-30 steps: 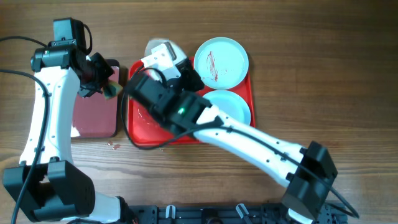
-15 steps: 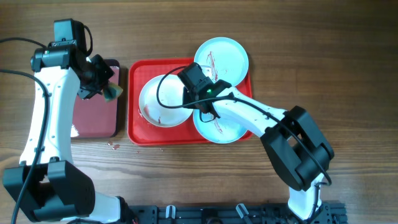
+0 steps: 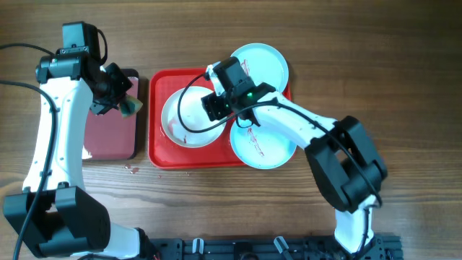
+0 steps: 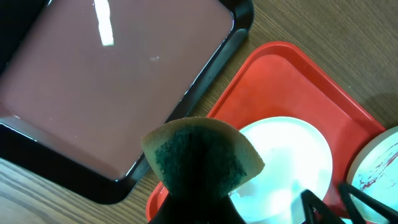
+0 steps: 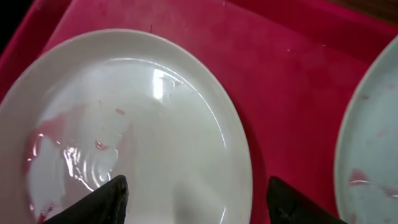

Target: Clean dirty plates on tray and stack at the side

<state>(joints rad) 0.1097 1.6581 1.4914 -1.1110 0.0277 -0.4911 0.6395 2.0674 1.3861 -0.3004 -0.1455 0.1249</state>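
change: right gripper (image 3: pixel 211 108) moved down, now over white plate (image 5: pixel 124 143) rim, jaws apart
left gripper (image 3: pixel 121 101): clamped on sponge (image 4: pixel 202 155)
tray (image 3: pixel 156 152): long axis left-right

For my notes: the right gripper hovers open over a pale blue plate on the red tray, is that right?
Not quite: the right gripper hovers open over the white plate on the red tray, as the right wrist view shows.

Green sponge (image 4: pixel 202 155) over dark maroon tray (image 4: pixel 280 74)
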